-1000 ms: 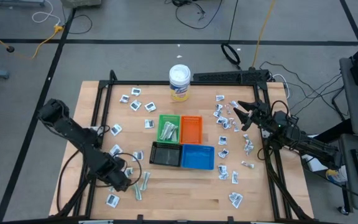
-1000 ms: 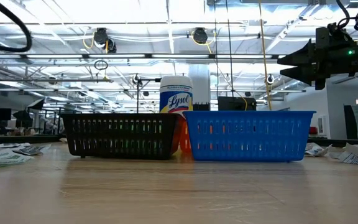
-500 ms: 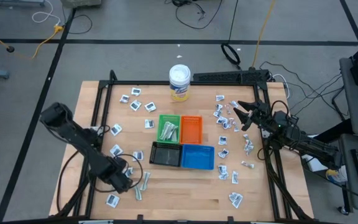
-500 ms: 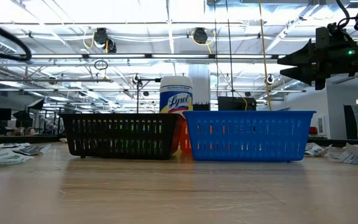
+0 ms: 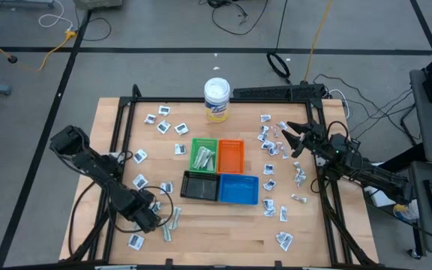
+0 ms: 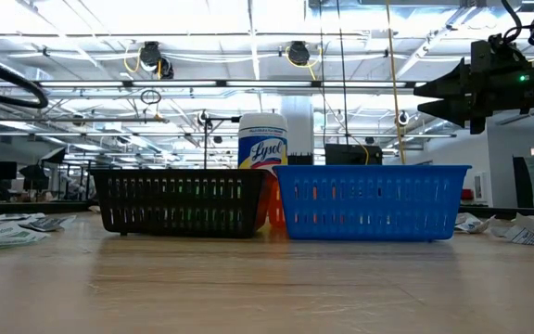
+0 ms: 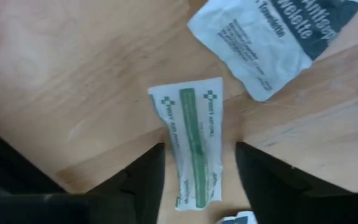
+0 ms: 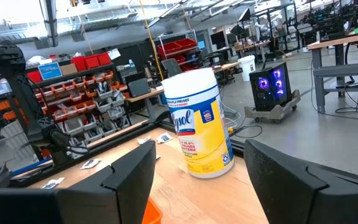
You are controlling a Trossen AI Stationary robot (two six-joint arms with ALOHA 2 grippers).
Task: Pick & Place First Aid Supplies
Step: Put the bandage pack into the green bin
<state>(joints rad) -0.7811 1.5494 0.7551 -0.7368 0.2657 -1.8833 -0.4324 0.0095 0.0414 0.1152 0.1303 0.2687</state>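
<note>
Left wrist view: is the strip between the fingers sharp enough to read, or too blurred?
Left wrist view: the green-printed strip between the left gripper fingers is soft, its small print unreadable; the white packet beside it shows large letters only. High view: evenly lit, but the strip is too small to make out.

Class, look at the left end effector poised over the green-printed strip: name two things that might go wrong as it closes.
1. The left end effector straddles the green-printed strip, which lies flat on the table; the fingers may slide over it and close on nothing.
2. A white towelette packet lies close beside the strip, so a skewed approach might nudge or snag it too.
</note>
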